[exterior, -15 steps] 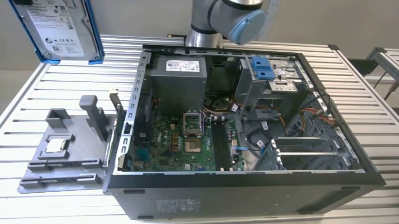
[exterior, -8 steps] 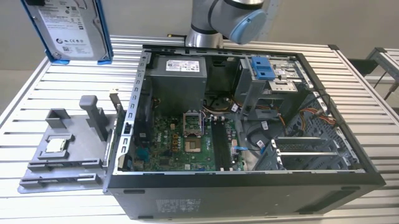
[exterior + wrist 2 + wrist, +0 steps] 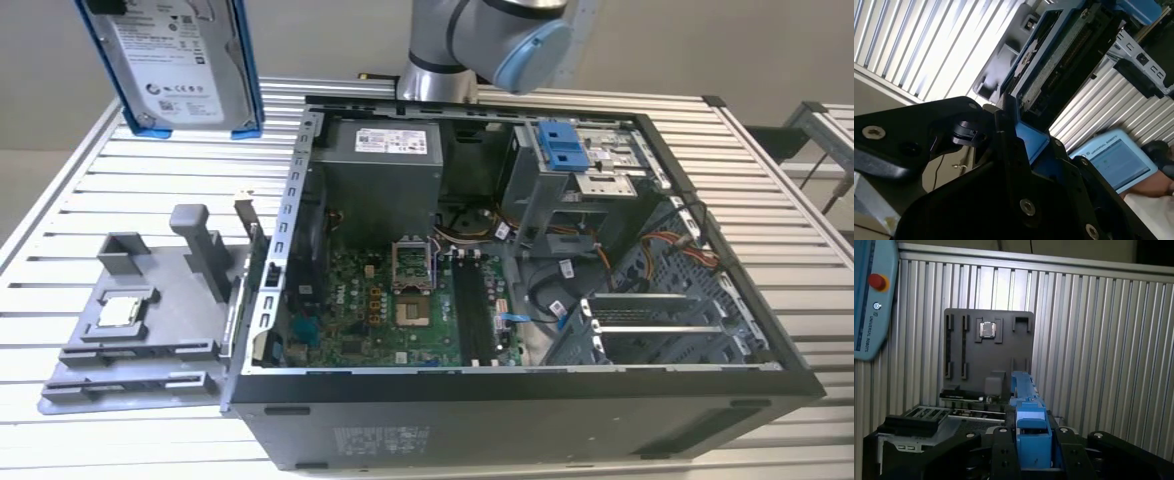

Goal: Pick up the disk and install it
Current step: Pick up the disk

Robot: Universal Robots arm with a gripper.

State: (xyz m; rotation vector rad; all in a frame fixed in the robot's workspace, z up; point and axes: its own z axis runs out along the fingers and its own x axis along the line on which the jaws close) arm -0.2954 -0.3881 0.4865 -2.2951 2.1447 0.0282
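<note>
An open computer case (image 3: 507, 420) sits on the slatted table (image 3: 80, 180); just beside it, a grey holder (image 3: 174, 345) carries a small silver chip (image 3: 123, 310).

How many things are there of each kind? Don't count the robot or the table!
disk: 1
computer case: 1
grey tray: 1
processor chip: 1
blue control tablet: 1
Total: 5

The slatted metal table (image 3: 147, 170) carries an open computer case (image 3: 534, 420) and, just beside it, a grey tray (image 3: 160, 345)
</note>
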